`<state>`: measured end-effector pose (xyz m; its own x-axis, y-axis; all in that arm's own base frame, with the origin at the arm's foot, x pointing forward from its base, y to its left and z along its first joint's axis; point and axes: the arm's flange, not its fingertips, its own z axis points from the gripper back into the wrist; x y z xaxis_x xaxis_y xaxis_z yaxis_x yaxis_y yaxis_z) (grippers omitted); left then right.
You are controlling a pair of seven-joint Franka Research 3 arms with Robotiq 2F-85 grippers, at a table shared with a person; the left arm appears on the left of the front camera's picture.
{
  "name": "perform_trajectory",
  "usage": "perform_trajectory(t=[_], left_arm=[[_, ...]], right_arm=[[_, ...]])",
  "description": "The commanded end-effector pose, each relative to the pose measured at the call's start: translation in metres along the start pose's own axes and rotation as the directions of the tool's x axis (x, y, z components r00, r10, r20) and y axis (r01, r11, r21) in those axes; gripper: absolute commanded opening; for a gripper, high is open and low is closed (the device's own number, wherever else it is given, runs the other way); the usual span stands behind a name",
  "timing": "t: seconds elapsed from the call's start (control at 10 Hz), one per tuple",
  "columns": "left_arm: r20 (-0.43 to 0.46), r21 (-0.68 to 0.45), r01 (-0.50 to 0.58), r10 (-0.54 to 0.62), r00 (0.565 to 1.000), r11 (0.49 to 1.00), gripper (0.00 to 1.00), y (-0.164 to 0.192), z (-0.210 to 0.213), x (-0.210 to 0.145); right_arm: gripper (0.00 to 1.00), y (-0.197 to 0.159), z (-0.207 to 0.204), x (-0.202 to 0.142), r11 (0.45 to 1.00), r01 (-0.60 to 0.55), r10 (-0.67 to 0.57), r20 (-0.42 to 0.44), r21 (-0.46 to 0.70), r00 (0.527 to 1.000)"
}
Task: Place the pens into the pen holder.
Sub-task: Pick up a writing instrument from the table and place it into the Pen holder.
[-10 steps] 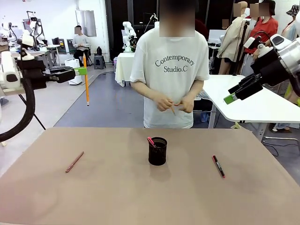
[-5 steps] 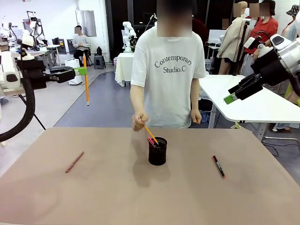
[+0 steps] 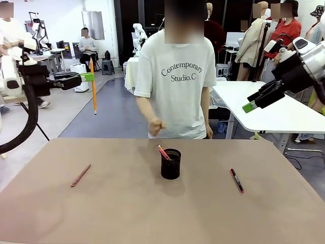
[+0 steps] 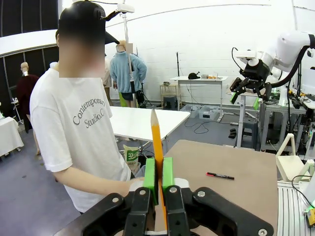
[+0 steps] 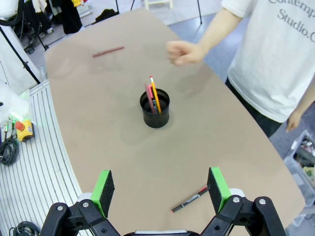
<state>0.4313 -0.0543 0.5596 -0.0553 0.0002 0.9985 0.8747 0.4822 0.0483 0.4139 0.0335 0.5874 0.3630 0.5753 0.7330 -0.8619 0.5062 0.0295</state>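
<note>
At the far left we are seeing the left end effector (image 3: 87,77) hanging raised high at the bench's left side, its green pads pressing together on a long yellow-orange wooden pencil (image 3: 93,94), which is hanging upright in the front view. In the left wrist view the pencil is running straight up between the two pads. Lower down and just to the right, a slim pinkish-red pen (image 3: 80,175) is lying flat and slanted on the brown bench (image 3: 127,213), well apart from everything else. Near the middle of the bench a small black wire-mesh cylindrical pen holder (image 3: 170,165) is standing upright. A second pinkish-red pen (image 5: 149,94) and an orange pencil (image 5: 155,93) are leaning inside it, their ends sticking out above the rim. Behind the holder, at the far edge, the person in a white T-shirt is holding a loosely closed hand (image 3: 156,126) above the bench, apart from the holder. Farther right a short black marker with red ends (image 3: 236,180) is lying flat on the bench, well apart from the holder. At the far right the right end effector (image 5: 161,188) is hovering high above the bench, its fingers standing wide apart and gripping nothing.
</note>
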Motion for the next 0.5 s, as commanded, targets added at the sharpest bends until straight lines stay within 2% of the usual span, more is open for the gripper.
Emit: perform_trajectory(t=[0.0, 0.4], left_arm=[[0.004, -0.002, 0.0, 0.0, 1.0, 1.0, 0.0, 0.0003, -0.0003, 0.0013], [0.004, -0.002, 0.0, 0.0, 1.0, 1.0, 0.0, 0.0003, -0.0003, 0.0013]], right_arm=[[1.0, -0.0011, 0.0004, 0.0007, 1.0, -0.006, 0.006, 0.019, 0.01, 1.0], [1.0, -0.0011, 0.0004, 0.0007, 1.0, -0.006, 0.006, 0.019, 0.01, 1.0]])
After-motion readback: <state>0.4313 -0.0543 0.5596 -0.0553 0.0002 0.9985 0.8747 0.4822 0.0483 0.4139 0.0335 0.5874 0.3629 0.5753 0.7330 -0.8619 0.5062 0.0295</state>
